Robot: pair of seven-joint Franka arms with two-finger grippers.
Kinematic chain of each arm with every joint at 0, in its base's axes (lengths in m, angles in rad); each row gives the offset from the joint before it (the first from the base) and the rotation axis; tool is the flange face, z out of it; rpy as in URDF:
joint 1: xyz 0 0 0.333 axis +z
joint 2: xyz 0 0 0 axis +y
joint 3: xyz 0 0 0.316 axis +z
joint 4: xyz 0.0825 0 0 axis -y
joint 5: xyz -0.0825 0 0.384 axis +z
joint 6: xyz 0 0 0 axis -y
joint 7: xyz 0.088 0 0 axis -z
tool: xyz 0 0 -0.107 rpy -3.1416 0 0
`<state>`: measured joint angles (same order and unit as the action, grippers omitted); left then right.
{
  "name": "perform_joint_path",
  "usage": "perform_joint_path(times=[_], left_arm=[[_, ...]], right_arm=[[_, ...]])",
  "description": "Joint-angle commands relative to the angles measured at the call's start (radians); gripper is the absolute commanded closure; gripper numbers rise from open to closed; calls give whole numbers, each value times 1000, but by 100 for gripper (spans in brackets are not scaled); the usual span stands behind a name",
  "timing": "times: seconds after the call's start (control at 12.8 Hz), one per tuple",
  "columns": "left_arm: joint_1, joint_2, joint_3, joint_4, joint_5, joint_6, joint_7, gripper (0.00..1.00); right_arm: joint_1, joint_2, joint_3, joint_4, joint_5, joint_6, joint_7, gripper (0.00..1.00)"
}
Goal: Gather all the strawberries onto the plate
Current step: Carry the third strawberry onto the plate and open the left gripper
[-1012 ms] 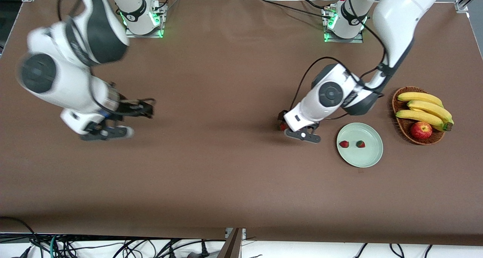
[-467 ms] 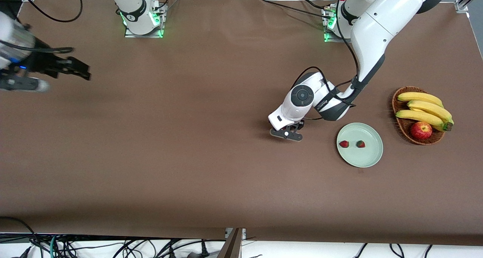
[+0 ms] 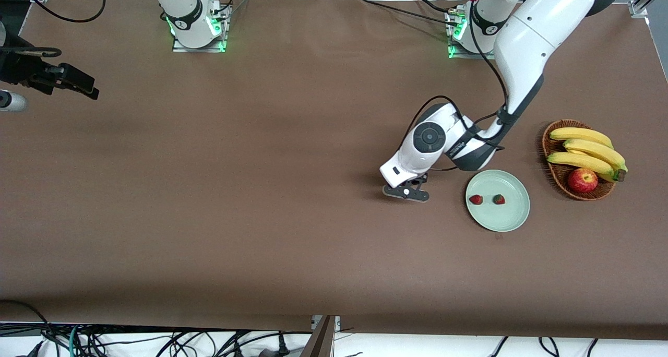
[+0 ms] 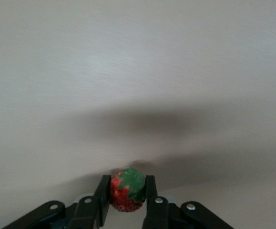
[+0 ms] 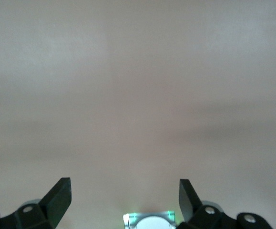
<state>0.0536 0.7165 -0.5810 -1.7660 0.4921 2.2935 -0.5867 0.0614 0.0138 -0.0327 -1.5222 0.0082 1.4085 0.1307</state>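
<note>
While the brown cloth-covered table (image 3: 261, 216) takes up nearly the whole front view, the white left arm (image 3: 522, 49) reaches down from its base to a spot on the cloth beside the plate, toward the right arm's end. Brown wicker fruit basket (image 3: 554, 174) sits at the left arm's end, holding yellow bananas (image 3: 587, 151) and a red apple (image 3: 582, 180). Round pale mint-green plate (image 3: 509, 218) lies just beside the basket, slightly nearer the front camera, with two tiny red strawberries (image 3: 475, 199) on it, apart from each other. Left gripper (image 4: 127, 193) is low at the table, fingers (image 4: 102, 191) clamped on the third small red strawberry with green cap (image 4: 127, 190); whether it touches the cloth is hard to say. Right gripper (image 5: 125, 193) waits over the table edge at the right arm's end, fingers spread wide, nothing between them.
</note>
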Motion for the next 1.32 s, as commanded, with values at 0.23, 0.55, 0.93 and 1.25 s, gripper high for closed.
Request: perform_joint_path(times=[0.23, 0.55, 0.93, 1.25], left_arm=[[245, -176, -75, -3, -40, -278, 400, 100], [383, -175, -72, -26, -58, -341, 718, 100], [434, -132, -68, -79, -52, -287, 756, 60], [439, -166, -71, -43, -52, -298, 757, 0]], right_arm=[[0, 5, 4, 31, -11, -56, -5, 0], [-3, 15, -7, 34, -19, -56, -49, 0], [-6, 25, -42, 34, -14, -54, -125, 0], [-20, 26, -47, 34, -10, -56, -128, 0]])
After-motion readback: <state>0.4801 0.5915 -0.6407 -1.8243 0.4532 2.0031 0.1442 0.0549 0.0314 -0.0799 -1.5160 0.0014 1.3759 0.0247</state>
